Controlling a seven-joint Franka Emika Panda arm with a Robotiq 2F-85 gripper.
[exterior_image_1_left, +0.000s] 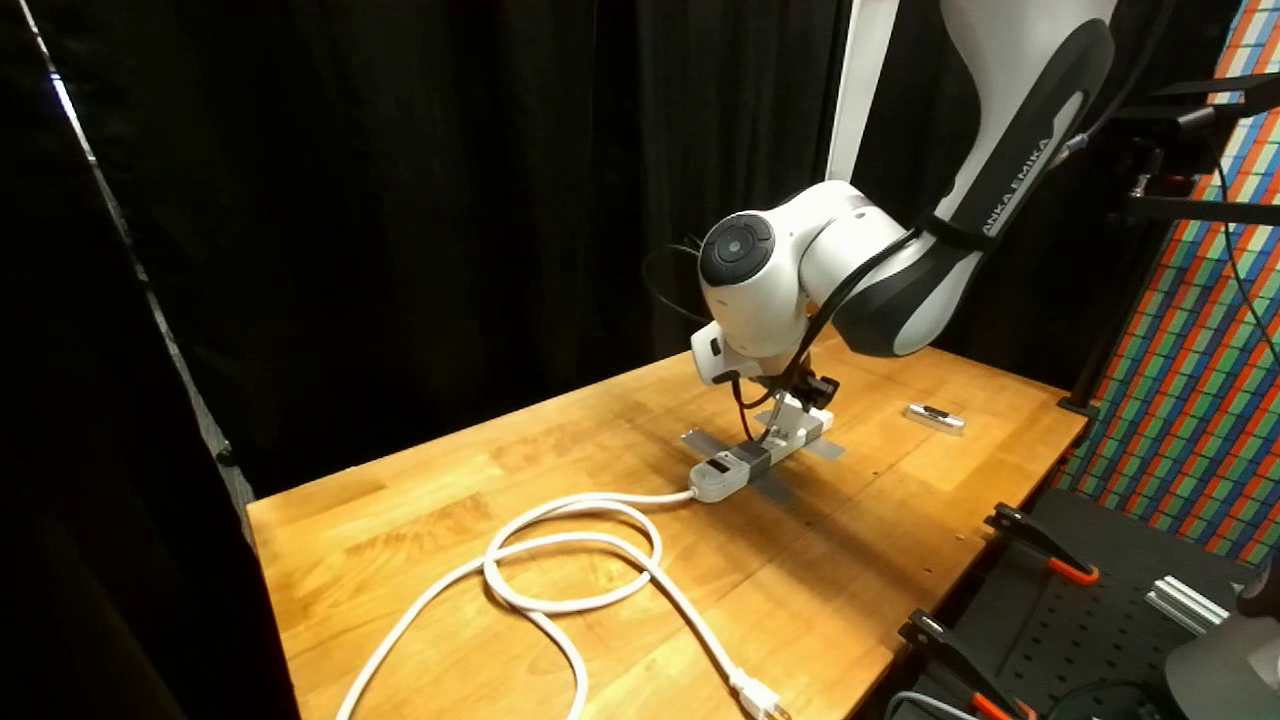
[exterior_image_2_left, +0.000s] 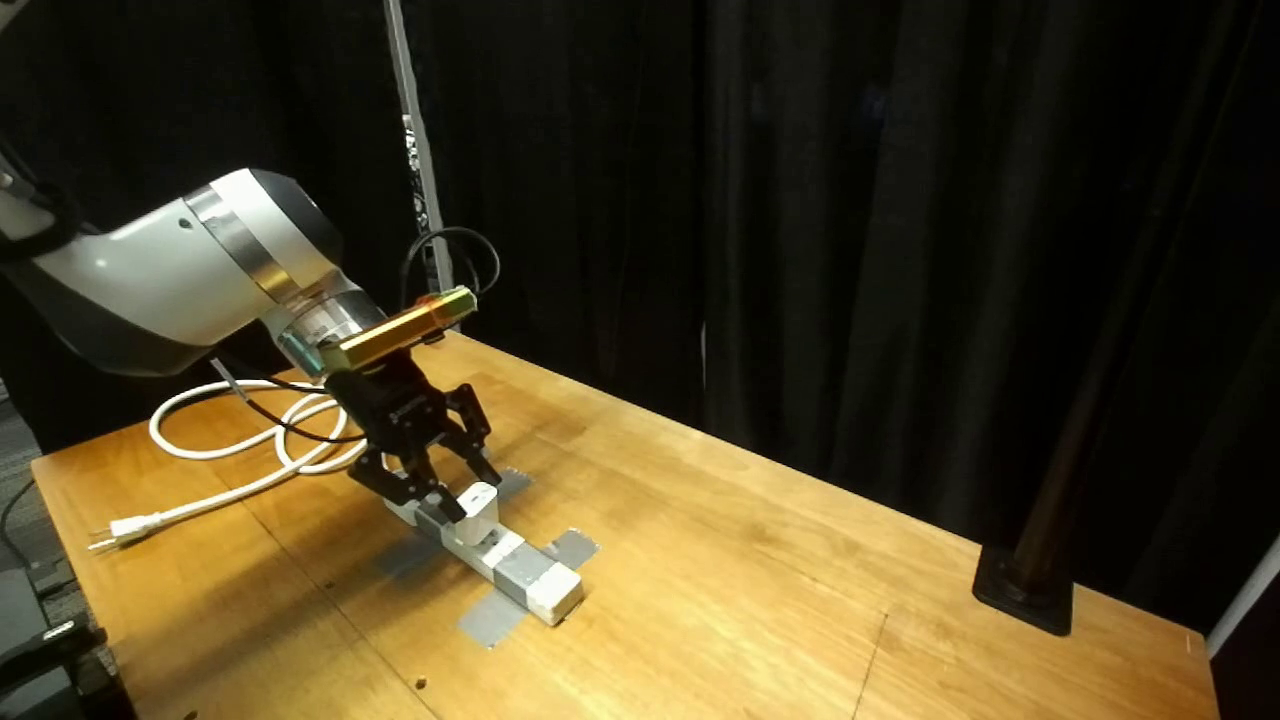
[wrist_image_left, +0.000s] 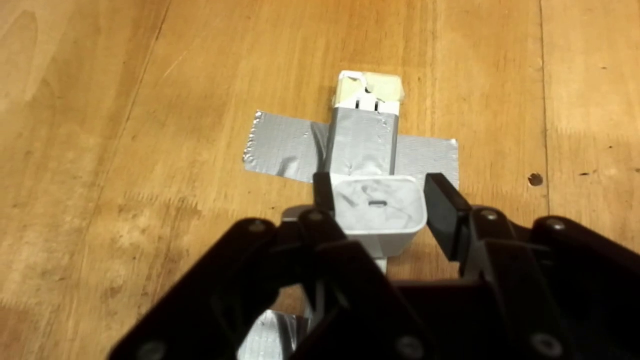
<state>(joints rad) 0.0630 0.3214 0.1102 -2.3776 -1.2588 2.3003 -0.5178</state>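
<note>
Wrist view: we look down past the black gripper (wrist_image_left: 379, 200) at a white power adapter (wrist_image_left: 380, 217), a block with rounded corners and a small slot in its upper face. The gripper's fingers (wrist_image_left: 445, 210) stand apart by about the adapter's width, one on either side of it near its top. They sit so close to its sides that we can't tell whether they are clamped on it or loosely around it. The adapter stands upright over a white power strip (wrist_image_left: 367, 101); its underside is hidden, so we can't say whether it is plugged in. Gray tape (wrist_image_left: 285, 142) crosses the strip and runs onto the wooden table (exterior_image_1_left: 870, 540).

In an exterior view, the white-and-black robot arm (exterior_image_1_left: 1000, 130) reaches down from the upper right, bends at the wrist and points its hand down at the strip. In an exterior view where the arm enters from the left edge, we see the fingers slant down to the right, low over the table, with a gold-coloured bar (exterior_image_2_left: 400, 335) fixed at the wrist.

A white cord (exterior_image_1_left: 565, 606) leaves the strip and lies in loops, with a plug (exterior_image_1_left: 755, 693) at one end. A small silver block (exterior_image_1_left: 935, 417) lies well apart from the strip. Orange-ended clamps (exterior_image_1_left: 1073, 572) sit at the table's edge, and black curtains (exterior_image_1_left: 400, 250) hang behind.
</note>
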